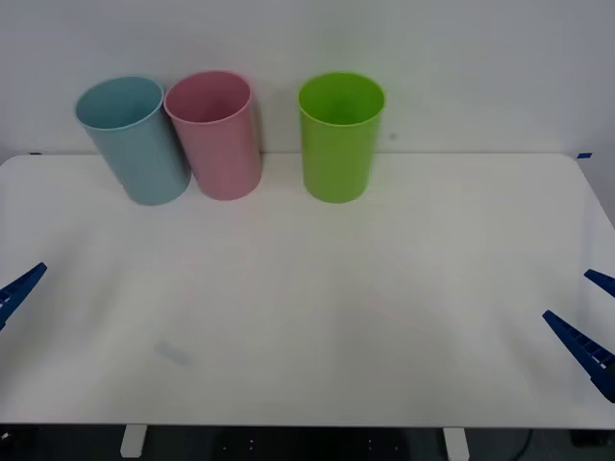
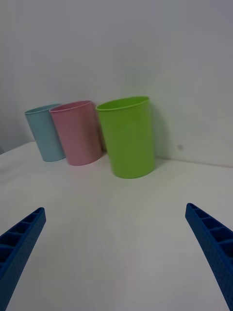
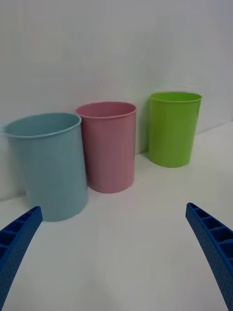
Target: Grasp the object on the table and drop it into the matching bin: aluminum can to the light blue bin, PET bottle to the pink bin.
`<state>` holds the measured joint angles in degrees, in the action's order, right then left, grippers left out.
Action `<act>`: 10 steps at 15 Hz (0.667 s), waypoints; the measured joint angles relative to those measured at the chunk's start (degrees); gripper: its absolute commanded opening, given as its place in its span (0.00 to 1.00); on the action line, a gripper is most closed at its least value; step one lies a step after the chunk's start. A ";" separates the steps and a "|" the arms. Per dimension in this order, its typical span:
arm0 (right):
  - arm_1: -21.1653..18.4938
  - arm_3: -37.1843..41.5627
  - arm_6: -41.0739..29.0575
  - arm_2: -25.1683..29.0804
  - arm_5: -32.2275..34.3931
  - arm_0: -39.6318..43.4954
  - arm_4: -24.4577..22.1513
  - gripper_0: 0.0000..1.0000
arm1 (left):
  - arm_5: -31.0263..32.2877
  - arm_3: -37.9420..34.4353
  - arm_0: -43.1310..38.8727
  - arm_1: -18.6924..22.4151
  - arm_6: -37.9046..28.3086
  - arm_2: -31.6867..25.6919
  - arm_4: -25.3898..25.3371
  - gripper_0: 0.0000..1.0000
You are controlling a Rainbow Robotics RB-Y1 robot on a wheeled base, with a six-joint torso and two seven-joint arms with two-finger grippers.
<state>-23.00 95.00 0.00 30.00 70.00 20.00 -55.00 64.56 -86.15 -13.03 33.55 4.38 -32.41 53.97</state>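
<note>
The pink bin [image 1: 217,134] stands upright at the back of the white table [image 1: 317,317], between the light blue bin [image 1: 135,139] and a lime green bin [image 1: 340,134]. The PET bottle is out of view, and so is any aluminum can. My left gripper [image 1: 12,300] hovers open at the table's left edge, facing the light blue bin [image 3: 48,165] and the pink bin [image 3: 109,146]. At the right edge my right gripper [image 1: 567,295] is open too, facing the green bin [image 2: 127,136]. Nothing lies between either pair of fingers [image 3: 19,238] [image 2: 211,238].
The three bins form a row near the table's far edge against a white wall; the blue and pink bins touch, and the green bin stands apart to their right. A faint smudge [image 1: 174,353] marks the tabletop at front left.
</note>
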 measured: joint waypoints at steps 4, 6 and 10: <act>0.00 0.00 0.00 0.00 0.00 0.00 0.00 1.00 | 0.14 0.00 -5.02 0.47 1.04 -0.91 -2.88 1.00; 0.00 0.00 0.00 0.00 0.00 0.00 0.00 1.00 | 0.14 0.00 -7.97 0.47 1.18 -1.37 -4.46 1.00; 0.00 0.00 0.00 0.00 0.00 0.00 0.00 1.00 | 0.14 0.00 -12.29 0.47 2.04 -2.14 -6.26 1.00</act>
<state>-23.00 95.00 0.00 30.00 70.00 20.00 -55.00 64.70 -86.15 -25.32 34.01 6.42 -34.55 47.71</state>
